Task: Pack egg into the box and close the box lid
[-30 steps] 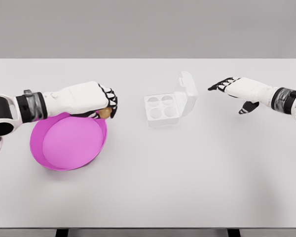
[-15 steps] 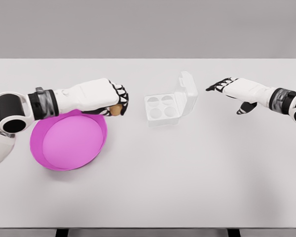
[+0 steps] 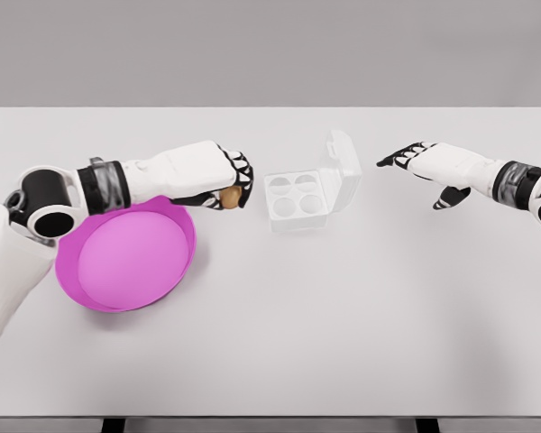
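White table [image 3: 279, 316], left hand [image 3: 218, 176] gripping egg [image 3: 228, 195], right hand [image 3: 424, 162] spread.

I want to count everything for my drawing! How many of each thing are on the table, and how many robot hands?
Egg: 1, held in the left hand
Pink bowl: 1
Clear egg box: 1, lid open
Robot hands: 2, counting the right hand
Total: 5
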Robot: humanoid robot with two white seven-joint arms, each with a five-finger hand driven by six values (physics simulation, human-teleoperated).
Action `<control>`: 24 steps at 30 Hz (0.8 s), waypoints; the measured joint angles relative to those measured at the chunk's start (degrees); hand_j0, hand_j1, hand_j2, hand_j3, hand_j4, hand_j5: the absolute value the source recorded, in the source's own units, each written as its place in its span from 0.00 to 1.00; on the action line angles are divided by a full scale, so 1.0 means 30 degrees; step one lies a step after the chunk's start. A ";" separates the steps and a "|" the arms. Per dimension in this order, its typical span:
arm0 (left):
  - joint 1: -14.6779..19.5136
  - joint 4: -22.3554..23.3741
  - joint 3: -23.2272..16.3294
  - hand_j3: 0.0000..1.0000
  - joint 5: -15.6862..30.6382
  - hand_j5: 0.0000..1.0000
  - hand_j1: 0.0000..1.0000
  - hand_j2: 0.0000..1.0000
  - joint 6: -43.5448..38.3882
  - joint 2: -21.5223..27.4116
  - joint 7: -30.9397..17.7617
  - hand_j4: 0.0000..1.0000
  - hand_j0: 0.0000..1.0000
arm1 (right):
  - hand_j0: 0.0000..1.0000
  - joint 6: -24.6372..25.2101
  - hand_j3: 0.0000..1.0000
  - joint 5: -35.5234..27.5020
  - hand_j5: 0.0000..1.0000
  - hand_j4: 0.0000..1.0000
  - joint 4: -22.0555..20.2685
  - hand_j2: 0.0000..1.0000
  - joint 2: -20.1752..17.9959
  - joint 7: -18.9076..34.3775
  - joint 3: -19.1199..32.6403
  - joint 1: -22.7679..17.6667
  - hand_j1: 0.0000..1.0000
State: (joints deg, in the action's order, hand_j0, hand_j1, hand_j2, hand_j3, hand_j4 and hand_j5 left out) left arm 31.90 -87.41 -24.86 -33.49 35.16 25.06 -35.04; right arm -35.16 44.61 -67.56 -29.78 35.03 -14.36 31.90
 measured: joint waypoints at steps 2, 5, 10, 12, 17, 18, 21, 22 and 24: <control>0.0117 0.0070 -0.0017 0.33 -0.0013 0.33 0.33 0.33 -0.0001 -0.0100 0.0000 0.33 0.33 | 1.00 -0.0001 1.00 0.0001 1.00 1.00 -0.0001 1.00 -0.0006 0.0000 -0.0001 -0.0029 1.00; 0.0352 0.0491 -0.0050 0.32 -0.0010 0.32 0.32 0.32 -0.0002 -0.0433 0.0000 0.32 0.32 | 1.00 0.0000 1.00 -0.0001 1.00 1.00 -0.0001 1.00 -0.0003 0.0000 0.0000 -0.0029 1.00; 0.0498 0.1011 -0.0070 0.31 -0.0020 0.31 0.31 0.31 -0.0001 -0.0920 0.0002 0.31 0.31 | 1.00 0.0000 1.00 -0.0002 1.00 1.00 -0.0002 1.00 -0.0005 0.0000 -0.0001 -0.0029 1.00; 0.0527 0.1275 -0.0073 0.31 -0.0014 0.31 0.31 0.31 0.0000 -0.1127 0.0002 0.31 0.31 | 1.00 0.0000 1.00 -0.0003 1.00 1.00 -0.0002 1.00 -0.0007 0.0000 -0.0001 0.0000 1.00; 0.0761 0.1714 -0.0079 0.30 -0.0023 0.30 0.30 0.30 0.0003 -0.1543 0.0001 0.30 0.30 | 1.00 0.0000 1.00 -0.0003 1.00 1.00 -0.0002 1.00 -0.0003 0.0000 -0.0002 0.0000 1.00; 0.0791 0.1792 -0.0077 0.30 -0.0022 0.30 0.30 0.30 0.0001 -0.1628 0.0002 0.30 0.30 | 1.00 0.0000 1.00 -0.0004 1.00 1.00 0.0001 1.00 -0.0006 0.0000 -0.0002 0.0000 1.00; 0.0937 0.2036 -0.0088 0.30 -0.0014 0.30 0.30 0.30 0.0000 -0.1863 0.0001 0.30 0.30 | 1.00 0.0001 1.00 -0.0006 1.00 1.00 0.0017 1.00 -0.0067 0.0000 0.0004 0.0029 1.00; 0.0937 0.2113 -0.0093 0.30 -0.0020 0.30 0.30 0.30 0.0001 -0.1940 0.0001 0.30 0.30 | 1.00 0.0000 1.00 -0.0002 1.00 1.00 0.0016 1.00 -0.0096 0.0000 0.0011 0.0000 1.00; 0.1084 0.2280 -0.0099 0.30 -0.0024 0.30 0.30 0.30 0.0000 -0.2128 0.0001 0.30 0.30 | 1.00 0.0000 1.00 -0.0002 1.00 1.00 0.0022 1.00 -0.0142 0.0000 0.0019 0.0000 1.00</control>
State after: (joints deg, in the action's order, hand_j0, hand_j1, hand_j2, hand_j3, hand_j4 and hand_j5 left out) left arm 35.16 -80.57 -25.16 -33.57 35.16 18.68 -35.04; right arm -35.16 44.60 -67.50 -30.20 35.03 -14.30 31.90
